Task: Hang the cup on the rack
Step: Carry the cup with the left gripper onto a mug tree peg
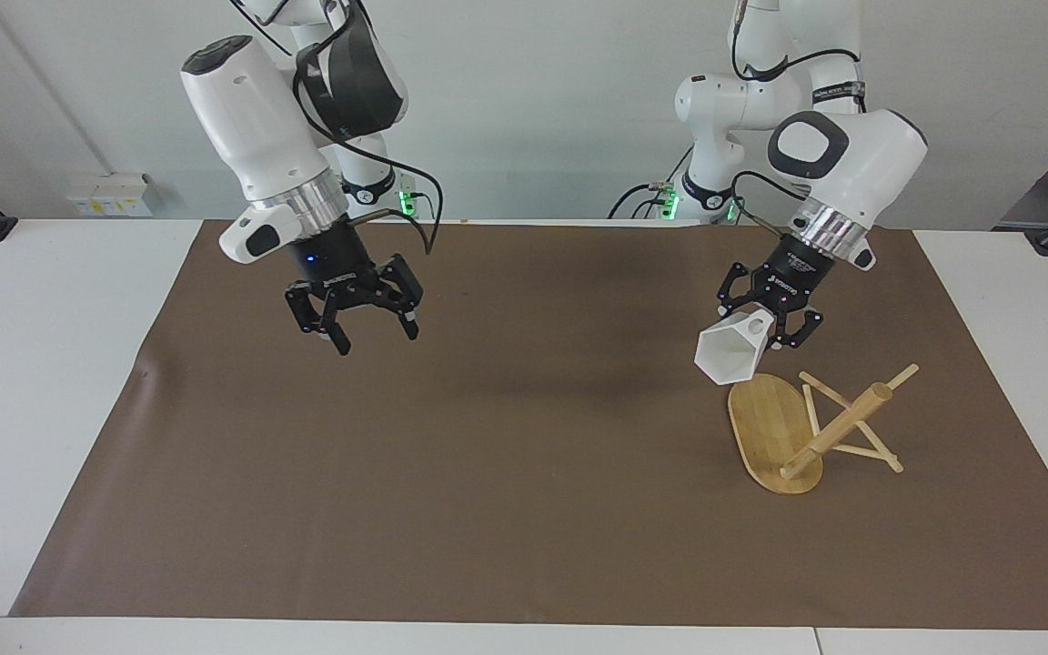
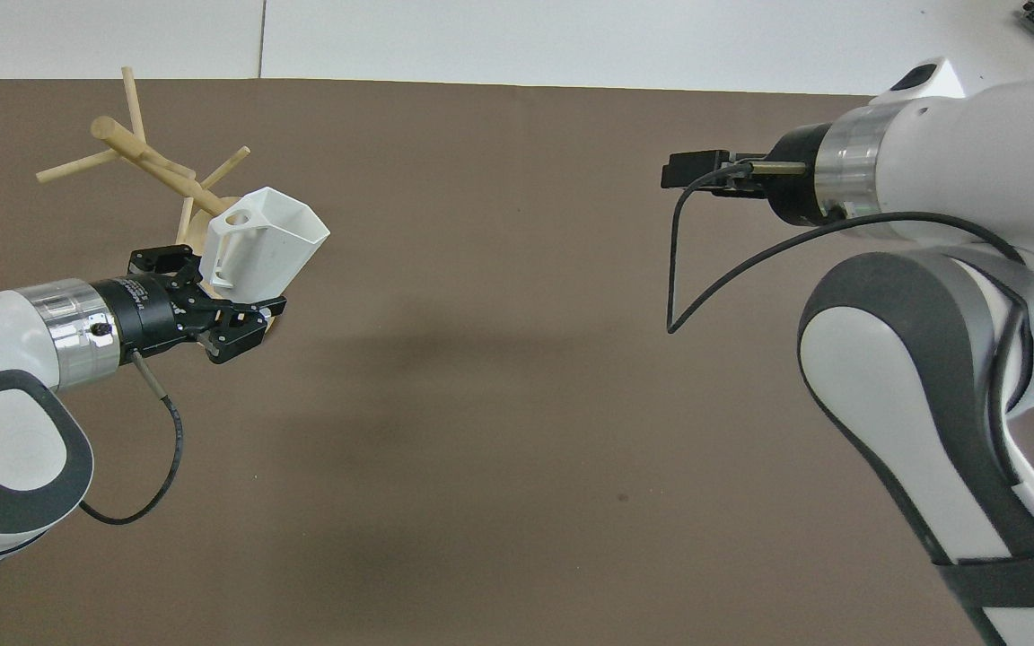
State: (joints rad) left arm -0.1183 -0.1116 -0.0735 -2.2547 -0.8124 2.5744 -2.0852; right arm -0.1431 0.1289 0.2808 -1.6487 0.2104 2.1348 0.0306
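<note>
Facing view: cup (image 1: 731, 357) clamped in left gripper (image 1: 771, 320), fingers closed across its body, mouth tipped down and outward, raised over the robot-side edge of the rack (image 1: 811, 426) base. Rack upright on brown mat (image 1: 488, 455) at the left arm's end of the desk (image 1: 51, 364). Right gripper (image 1: 362, 326) empty, jaws spread wide, moving over the mat toward the right arm's end. Progress, as judged: pickup and carry done; aligning the handle hole with a peg, sliding on and release still outstanding. Overhead view: cup covering part of rack base; exact finger contact on body and height above base unresolved; right fingertips mostly hidden.
</note>
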